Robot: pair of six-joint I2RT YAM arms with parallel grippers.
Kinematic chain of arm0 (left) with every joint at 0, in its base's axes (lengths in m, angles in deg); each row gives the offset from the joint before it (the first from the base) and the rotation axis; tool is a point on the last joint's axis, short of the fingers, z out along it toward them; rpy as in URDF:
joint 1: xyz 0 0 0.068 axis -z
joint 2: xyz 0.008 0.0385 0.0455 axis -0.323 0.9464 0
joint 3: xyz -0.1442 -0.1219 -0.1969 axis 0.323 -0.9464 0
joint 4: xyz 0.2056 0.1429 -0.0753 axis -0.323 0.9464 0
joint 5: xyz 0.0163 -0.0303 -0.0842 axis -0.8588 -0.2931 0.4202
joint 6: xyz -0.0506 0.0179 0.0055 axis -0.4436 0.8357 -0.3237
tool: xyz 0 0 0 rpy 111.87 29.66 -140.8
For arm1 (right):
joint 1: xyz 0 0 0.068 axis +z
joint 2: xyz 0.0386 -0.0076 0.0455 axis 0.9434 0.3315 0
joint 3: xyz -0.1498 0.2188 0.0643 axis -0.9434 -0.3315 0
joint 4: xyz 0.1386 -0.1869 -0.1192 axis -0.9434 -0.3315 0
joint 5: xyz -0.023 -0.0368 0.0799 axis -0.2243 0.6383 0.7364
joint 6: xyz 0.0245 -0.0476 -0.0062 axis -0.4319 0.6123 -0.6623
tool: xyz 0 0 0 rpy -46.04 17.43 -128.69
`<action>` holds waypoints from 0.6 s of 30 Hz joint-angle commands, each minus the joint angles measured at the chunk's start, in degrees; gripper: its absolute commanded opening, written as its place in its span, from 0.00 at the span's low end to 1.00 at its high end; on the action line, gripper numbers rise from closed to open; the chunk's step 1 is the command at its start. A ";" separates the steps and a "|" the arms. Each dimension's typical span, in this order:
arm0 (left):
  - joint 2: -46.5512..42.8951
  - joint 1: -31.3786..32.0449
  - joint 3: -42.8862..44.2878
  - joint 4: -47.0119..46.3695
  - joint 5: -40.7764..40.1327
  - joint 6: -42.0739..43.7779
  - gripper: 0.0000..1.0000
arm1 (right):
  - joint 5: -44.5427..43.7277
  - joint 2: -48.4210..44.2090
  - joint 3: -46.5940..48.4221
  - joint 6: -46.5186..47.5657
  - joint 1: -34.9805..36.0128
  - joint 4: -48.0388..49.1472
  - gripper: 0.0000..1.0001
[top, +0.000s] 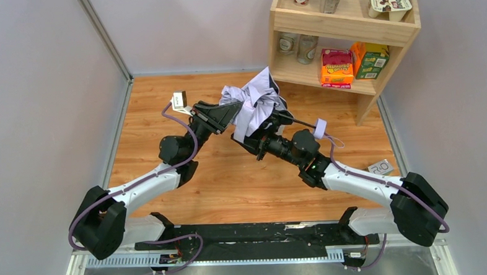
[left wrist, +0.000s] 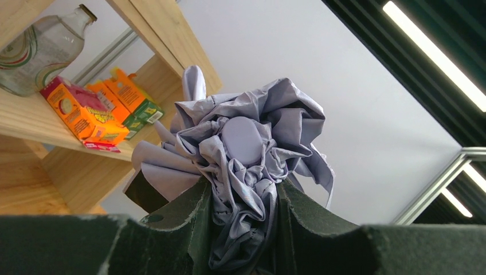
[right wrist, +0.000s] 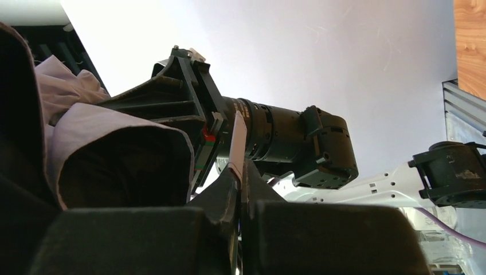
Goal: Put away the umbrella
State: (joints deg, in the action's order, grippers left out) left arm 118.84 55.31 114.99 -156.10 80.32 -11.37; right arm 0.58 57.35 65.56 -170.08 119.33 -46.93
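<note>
**Left gripper point(left wrist: 243, 197) clamped on crumpled cloth**

I have it part-closed around the bunched canopy of the pale lavender thin-fabric folding umbrella point(top: 255, 103), held up in front of the light wooden shelf unit point(top: 348, 26). My right gripper point(right wrist: 240, 172) is pinched tight on its narrow fabric strap tab point(right wrist: 238, 137). Light, limp, slippery, I judge; I'd grip the stiff core.

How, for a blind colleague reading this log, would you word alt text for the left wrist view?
The left hand grips a bunched pale lavender umbrella, its crumpled fabric rising between the dark fingers against a white wall. At left, a wooden shelf holds a glass bottle and orange boxes; ceiling light strips run at upper right.
</note>
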 commanded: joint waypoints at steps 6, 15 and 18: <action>-2.84 1.24 1.90 -11.64 -9.36 -11.93 0.00 | -3.52 4.49 -3.06 -21.70 -0.78 10.81 0.00; -4.42 1.32 -4.17 -9.64 -11.85 -26.07 0.00 | 0.88 3.98 -4.91 3.23 -11.75 14.43 0.00; -10.81 1.32 -6.71 1.59 -8.68 -27.05 0.00 | 5.62 1.60 -3.86 16.95 -16.86 9.43 0.00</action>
State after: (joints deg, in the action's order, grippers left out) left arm 116.54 56.32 109.61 -154.53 69.92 -31.81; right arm 1.63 62.79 61.17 -166.95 107.81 -35.81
